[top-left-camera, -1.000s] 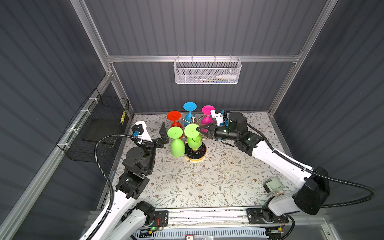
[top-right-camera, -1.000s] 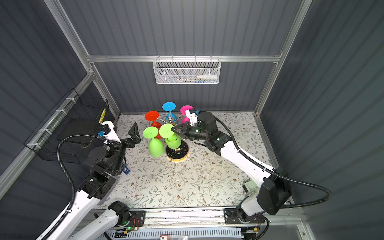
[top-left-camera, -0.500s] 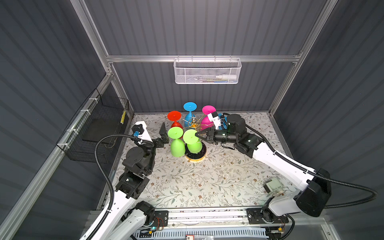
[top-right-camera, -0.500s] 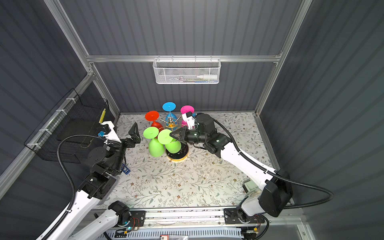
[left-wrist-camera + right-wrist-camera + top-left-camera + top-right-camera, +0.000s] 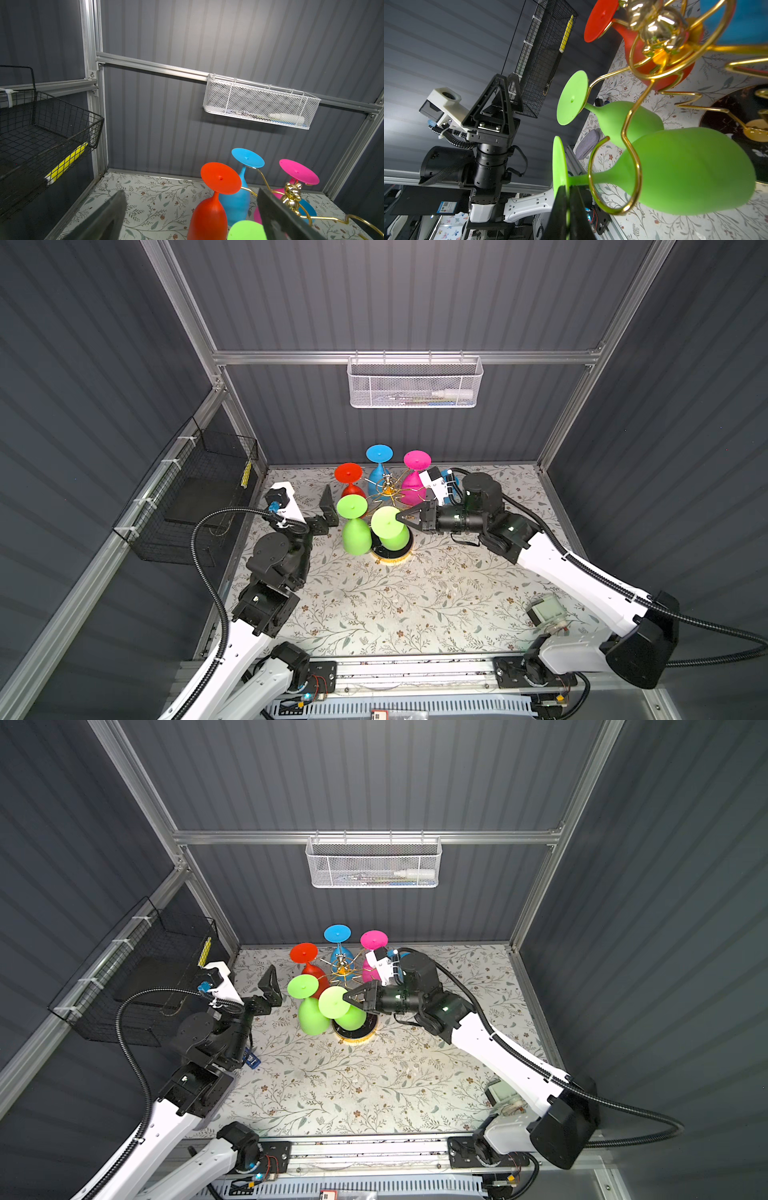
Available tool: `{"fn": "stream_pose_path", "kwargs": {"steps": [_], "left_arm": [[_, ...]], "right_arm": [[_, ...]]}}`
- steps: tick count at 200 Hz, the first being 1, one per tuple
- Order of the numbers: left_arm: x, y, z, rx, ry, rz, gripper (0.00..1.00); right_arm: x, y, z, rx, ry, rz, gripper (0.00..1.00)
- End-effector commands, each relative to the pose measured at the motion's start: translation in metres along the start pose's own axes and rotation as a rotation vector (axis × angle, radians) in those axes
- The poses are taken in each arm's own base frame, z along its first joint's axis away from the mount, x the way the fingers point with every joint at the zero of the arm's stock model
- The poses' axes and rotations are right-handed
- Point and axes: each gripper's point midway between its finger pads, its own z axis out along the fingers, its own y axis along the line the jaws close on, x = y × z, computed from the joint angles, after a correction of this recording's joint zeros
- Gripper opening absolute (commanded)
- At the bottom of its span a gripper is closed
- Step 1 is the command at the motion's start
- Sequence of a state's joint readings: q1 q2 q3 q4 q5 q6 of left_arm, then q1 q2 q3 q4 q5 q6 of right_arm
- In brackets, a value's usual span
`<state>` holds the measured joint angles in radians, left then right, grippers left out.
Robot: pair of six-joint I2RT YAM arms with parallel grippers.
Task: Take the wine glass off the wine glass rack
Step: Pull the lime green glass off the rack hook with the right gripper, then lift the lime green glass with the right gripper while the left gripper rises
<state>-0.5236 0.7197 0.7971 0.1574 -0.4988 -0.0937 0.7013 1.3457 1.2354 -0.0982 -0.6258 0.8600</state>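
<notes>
The gold wine glass rack (image 5: 387, 489) (image 5: 341, 968) stands at the back middle on its round black base (image 5: 392, 558). Red, blue, pink and green glasses hang from it upside down. My right gripper (image 5: 401, 517) (image 5: 348, 997) (image 5: 568, 199) is shut on the round foot of the nearer green wine glass (image 5: 386, 522) (image 5: 332, 1002) (image 5: 685, 170). That glass is tilted, and its stem is out of the gold ring (image 5: 636, 187). My left gripper (image 5: 329, 508) (image 5: 271, 990) (image 5: 191, 194) is open, empty, and just left of the other green glass (image 5: 355, 531).
A white mesh basket (image 5: 413, 383) hangs on the back wall. A black wire basket (image 5: 199, 489) hangs on the left wall. A small grey-white device (image 5: 546, 612) lies on the floral mat at the front right. A small blue item (image 5: 251, 1058) lies by the left arm.
My right gripper has drawn the green glass's foot a little toward the front, and the glass has tilted more. The left arm has not moved.
</notes>
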Motion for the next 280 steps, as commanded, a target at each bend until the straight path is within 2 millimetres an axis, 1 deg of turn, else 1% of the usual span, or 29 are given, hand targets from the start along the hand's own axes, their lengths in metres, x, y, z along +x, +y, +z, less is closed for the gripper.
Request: {"fn": "stream_pose_path", "kwargs": {"steps": [1,38,71,91,118,125,127,129,140,149,166,190,206,214,241,250,260,280], "left_arm": [[-0.010,0.003,0.000,-0.018,-0.030,0.000,0.99],[-0.011,0.001,0.003,-0.016,-0.033,0.000,0.99],[-0.011,-0.002,0.007,-0.010,-0.034,-0.002,0.99],[-0.013,-0.004,0.009,-0.003,-0.036,-0.004,1.00],[-0.016,-0.006,0.012,0.002,-0.042,-0.007,1.00],[-0.017,-0.007,0.012,0.004,-0.045,-0.010,0.99],[-0.017,-0.007,0.012,0.005,-0.045,-0.010,1.00],[-0.017,-0.007,0.012,0.006,-0.046,-0.012,0.99],[-0.018,-0.009,0.013,0.012,-0.049,-0.018,1.00],[-0.020,-0.011,0.014,0.022,-0.050,-0.022,0.99],[-0.021,-0.018,0.016,0.053,-0.046,-0.031,0.99],[-0.023,-0.030,0.020,0.112,-0.030,-0.047,0.98],[-0.024,-0.041,0.023,0.157,-0.005,-0.058,0.96],[-0.026,-0.047,0.024,0.190,0.000,-0.065,0.95],[-0.029,-0.074,0.027,0.318,0.030,-0.087,0.90],[-0.030,-0.081,0.028,0.354,0.040,-0.103,0.87],[-0.031,-0.092,0.030,0.404,0.052,-0.114,0.84],[-0.032,-0.111,0.035,0.497,0.088,-0.141,0.81]], "right_arm": [[0.011,0.008,-0.008,-0.019,0.034,-0.045,0.00],[0.023,0.010,-0.018,-0.026,0.056,-0.066,0.00],[0.028,0.022,-0.029,-0.056,0.055,-0.093,0.00],[0.030,0.021,-0.038,-0.041,0.054,-0.096,0.00],[0.027,0.011,-0.057,-0.017,0.016,-0.068,0.00],[0.024,0.003,-0.060,-0.003,0.009,-0.046,0.00],[0.024,0.008,-0.067,-0.014,-0.005,-0.056,0.00],[0.023,0.009,-0.070,-0.015,-0.013,-0.055,0.00],[0.021,0.004,-0.080,-0.011,-0.036,-0.040,0.00],[0.017,0.001,-0.089,-0.005,-0.060,-0.030,0.00],[0.010,0.000,-0.106,0.003,-0.102,-0.034,0.00],[-0.003,0.005,-0.130,0.014,-0.164,-0.060,0.00],[-0.016,0.011,-0.146,0.015,-0.207,-0.089,0.00],[-0.024,0.017,-0.155,0.003,-0.238,-0.110,0.00],[-0.050,0.040,-0.175,-0.091,-0.309,-0.161,0.00],[-0.058,0.047,-0.179,-0.125,-0.319,-0.164,0.00],[-0.066,0.060,-0.183,-0.168,-0.329,-0.197,0.00],[-0.077,0.081,-0.192,-0.213,-0.341,-0.256,0.00]]}}
